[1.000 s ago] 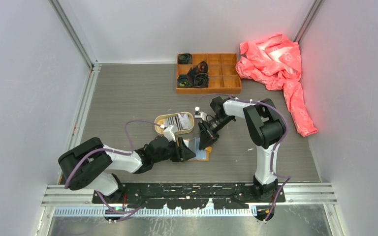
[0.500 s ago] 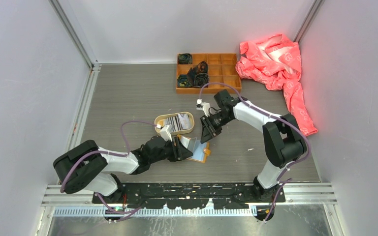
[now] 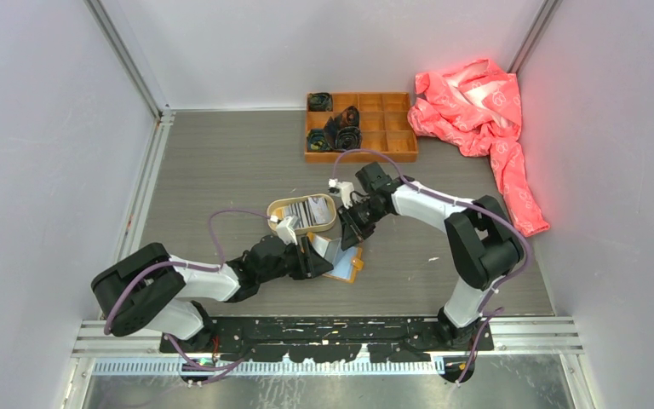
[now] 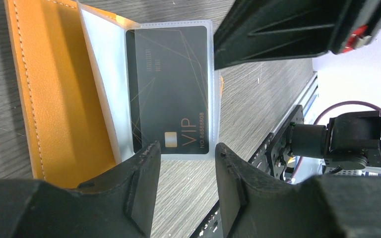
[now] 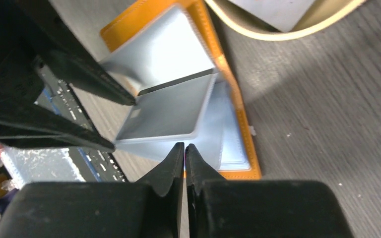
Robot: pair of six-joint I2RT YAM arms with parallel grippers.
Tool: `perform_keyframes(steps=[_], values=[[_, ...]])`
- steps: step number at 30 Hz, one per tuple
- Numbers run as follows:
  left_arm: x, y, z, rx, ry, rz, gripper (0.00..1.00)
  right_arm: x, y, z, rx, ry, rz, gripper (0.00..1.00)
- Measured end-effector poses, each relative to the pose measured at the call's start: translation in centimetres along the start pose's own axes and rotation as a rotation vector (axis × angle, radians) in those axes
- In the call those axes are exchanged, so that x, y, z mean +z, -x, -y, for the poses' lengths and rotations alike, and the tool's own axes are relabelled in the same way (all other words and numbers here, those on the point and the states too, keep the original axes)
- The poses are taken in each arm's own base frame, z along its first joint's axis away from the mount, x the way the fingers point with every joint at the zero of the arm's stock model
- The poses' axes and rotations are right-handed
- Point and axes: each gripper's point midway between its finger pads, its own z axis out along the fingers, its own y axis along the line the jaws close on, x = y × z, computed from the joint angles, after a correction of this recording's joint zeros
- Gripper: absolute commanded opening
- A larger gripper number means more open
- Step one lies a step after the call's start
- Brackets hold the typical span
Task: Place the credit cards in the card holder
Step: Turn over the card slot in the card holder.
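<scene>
- Find the flat mustard-orange folding card holder lying open on the grey wood-grain table top, just in front of the oval tan shallow tray and between the two grippers.
- Note one clear plastic sleeve lifted off the spread, with a dark credit card marked VIP already inside.
- Read the left gripper as half spread and, by the look of it, clamped across that sleeve's width, one finger at each near corner.
- Read the right gripper as pressed together on nothing, tips just beside the lifted sleeve.
- Look for the remaining thin white and grey credit cards lying in the tray.
- Expect light, stiff, slick cards that are hard to lift off a flat floor; pinch across the long edges, or tip one up against the tray wall first.
- Expect limp, glossy sleeves and a light holder, likely to flop or slide unless steadied; hold at the sleeve's side edges, clear of its mouth.
- Mind the tray rim close behind the holder and the left fingers crowding its near side: little room there.
- Approach over the bare table right of the holder. The orange wooden compartment box and crumpled pink cloth sit well apart at the back.
</scene>
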Motion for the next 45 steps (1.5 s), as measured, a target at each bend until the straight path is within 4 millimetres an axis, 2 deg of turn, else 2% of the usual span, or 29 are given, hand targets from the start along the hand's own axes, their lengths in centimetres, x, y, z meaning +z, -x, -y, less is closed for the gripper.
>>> perform_keyframes(steps=[6,11,16,19,23,28,31,35,40,42,45], values=[[0.0,-0.1,0.0,0.000,-0.003,-0.007,0.49,1.3,-0.7,1.2,0.022,-0.053,-0.036,0.10],[0.0,-0.2,0.0,0.003,-0.005,-0.014,0.54,1.7,-0.6,1.1,0.031,-0.051,-0.037,0.11],[-0.7,-0.1,0.0,0.032,0.006,-0.022,0.56,1.7,0.4,0.5,0.020,-0.029,-0.013,0.11],[-2.1,1.0,0.9,0.069,0.012,0.005,0.56,1.7,1.5,0.0,0.004,-0.017,0.003,0.11],[-4.4,3.6,1.5,0.124,0.056,0.097,0.59,2.6,3.2,-0.8,-0.040,-0.004,0.012,0.12],[-7.0,5.3,-0.4,0.155,0.152,0.188,0.74,4.5,4.4,-1.5,-0.087,-0.005,-0.011,0.12],[-7.7,4.6,-2.5,0.148,0.195,0.191,0.79,5.8,5.0,-1.3,-0.095,-0.004,-0.028,0.12],[-7.7,2.9,-5.2,0.145,0.259,0.144,0.80,6.6,4.1,-0.5,-0.070,-0.006,-0.065,0.12],[-7.0,2.1,-6.6,0.141,0.300,0.095,0.76,5.7,3.9,-0.8,-0.079,0.025,-0.070,0.14],[-6.6,1.9,-7.2,0.133,0.315,0.076,0.74,4.8,3.8,-1.3,-0.100,0.050,-0.071,0.14],[-5.6,2.6,-7.0,0.115,0.304,0.079,0.66,2.8,4.0,-2.2,-0.140,0.082,-0.054,0.14]])
